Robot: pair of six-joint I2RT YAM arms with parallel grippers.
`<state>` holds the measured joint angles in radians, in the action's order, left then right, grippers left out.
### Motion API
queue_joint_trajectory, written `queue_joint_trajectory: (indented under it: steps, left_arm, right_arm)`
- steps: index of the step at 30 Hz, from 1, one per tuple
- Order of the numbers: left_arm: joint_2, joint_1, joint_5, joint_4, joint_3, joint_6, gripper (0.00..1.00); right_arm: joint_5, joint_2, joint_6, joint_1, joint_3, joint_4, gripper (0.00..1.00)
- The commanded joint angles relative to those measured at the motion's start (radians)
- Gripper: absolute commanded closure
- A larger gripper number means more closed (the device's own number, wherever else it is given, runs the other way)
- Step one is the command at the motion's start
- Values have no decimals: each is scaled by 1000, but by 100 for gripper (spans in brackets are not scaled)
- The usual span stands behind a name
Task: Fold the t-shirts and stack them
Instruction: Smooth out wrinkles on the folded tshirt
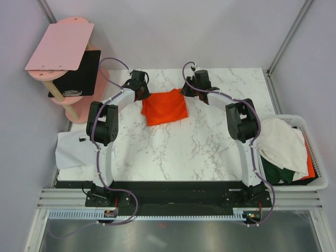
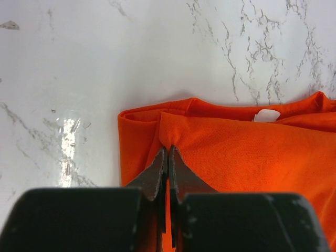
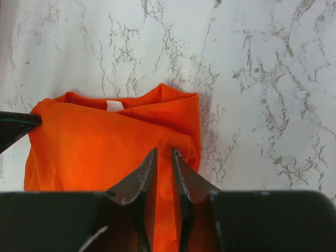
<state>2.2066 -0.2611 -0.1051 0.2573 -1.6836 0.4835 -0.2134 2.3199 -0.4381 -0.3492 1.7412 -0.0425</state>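
Marble table (image 1: 173, 152), orange t-shirt (image 1: 165, 107) folded small at far centre; left gripper (image 2: 168, 153) pinching far corner, right gripper slightly open at the other. Best: lift both level, keep cloth taut, lay edges flush before letting go

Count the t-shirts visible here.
5: an orange shirt on the table, a white shirt at its left edge, plus a white one, green one, orange one in the basket, which may hide more.
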Motion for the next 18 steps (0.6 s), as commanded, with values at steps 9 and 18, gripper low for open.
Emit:
queue_joint_trajectory:
  steps: [9, 18]
  left_arm:
    - [-116, 14, -50, -113, 99, 3, 98]
    - [-254, 14, 8, -132, 120, -16, 98]
  right_arm:
    - [-43, -5, -7, 4, 12, -59, 43]
    - [-30, -44, -21, 4, -55, -102, 34]
